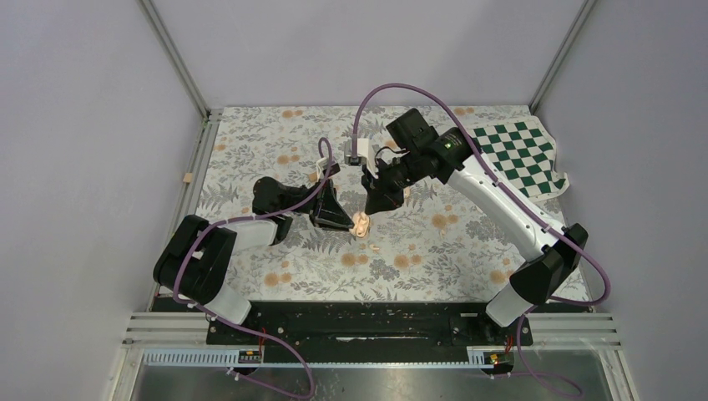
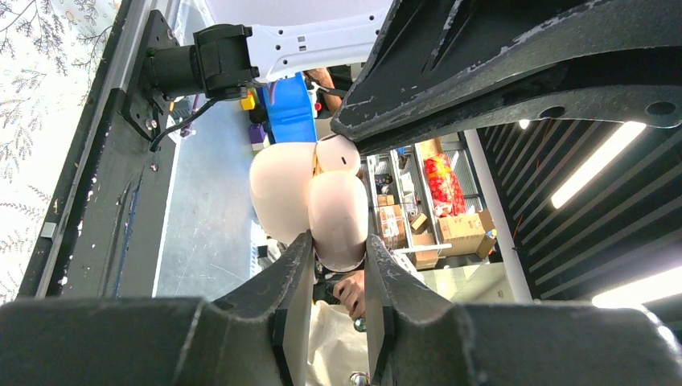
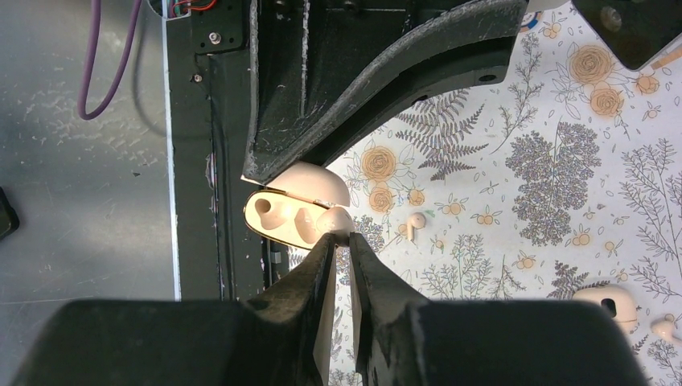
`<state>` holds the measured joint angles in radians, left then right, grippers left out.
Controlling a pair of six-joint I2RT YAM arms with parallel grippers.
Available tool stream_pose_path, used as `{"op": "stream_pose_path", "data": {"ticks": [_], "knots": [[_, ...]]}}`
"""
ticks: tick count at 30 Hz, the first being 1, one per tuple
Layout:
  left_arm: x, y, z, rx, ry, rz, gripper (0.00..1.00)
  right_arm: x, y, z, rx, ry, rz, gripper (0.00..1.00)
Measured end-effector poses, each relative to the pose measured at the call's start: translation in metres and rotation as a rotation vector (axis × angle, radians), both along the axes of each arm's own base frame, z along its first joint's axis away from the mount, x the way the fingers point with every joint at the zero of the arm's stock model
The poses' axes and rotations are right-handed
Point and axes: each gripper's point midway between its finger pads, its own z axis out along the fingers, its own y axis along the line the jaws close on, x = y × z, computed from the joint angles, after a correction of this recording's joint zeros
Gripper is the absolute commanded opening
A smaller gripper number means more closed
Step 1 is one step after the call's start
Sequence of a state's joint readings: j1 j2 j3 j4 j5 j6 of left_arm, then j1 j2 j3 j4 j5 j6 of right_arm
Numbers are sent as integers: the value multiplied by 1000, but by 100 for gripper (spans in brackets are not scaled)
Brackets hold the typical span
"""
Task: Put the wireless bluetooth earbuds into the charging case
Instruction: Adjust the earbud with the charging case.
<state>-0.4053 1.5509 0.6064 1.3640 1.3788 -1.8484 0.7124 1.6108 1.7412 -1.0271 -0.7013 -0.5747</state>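
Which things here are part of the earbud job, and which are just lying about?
Job: charging case in left hand, earbud at tips of right hand, loose earbud on table.
Lying about: checkered cloth, small tan block.

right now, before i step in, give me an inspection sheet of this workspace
surface: floral table cover, lying flat
job's things: charging case open, lid up, hollows showing; one earbud at its edge; second earbud loose on the cover nearby
clutter: checkered cloth at the far right corner; small tan block at the left edge
grippers: left gripper fingers shut on the charging case; right gripper fingers nearly closed at the earbud by the case, grip unclear
cables: purple cables looped along both arms
surroundings: grey walls with metal frame rails
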Motion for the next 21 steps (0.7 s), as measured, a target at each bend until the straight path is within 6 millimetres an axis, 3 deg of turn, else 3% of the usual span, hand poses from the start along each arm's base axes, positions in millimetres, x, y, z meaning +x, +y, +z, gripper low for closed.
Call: {"op": "stream_pose_path", "data": {"ticks": [13,21], "knots": [[-2,3,-2,8,1,-10,0,-6,2,2,15,21,18,15],[11,3,0,-8,15,58,0,-38,6,5,24,109,97,15]]}}
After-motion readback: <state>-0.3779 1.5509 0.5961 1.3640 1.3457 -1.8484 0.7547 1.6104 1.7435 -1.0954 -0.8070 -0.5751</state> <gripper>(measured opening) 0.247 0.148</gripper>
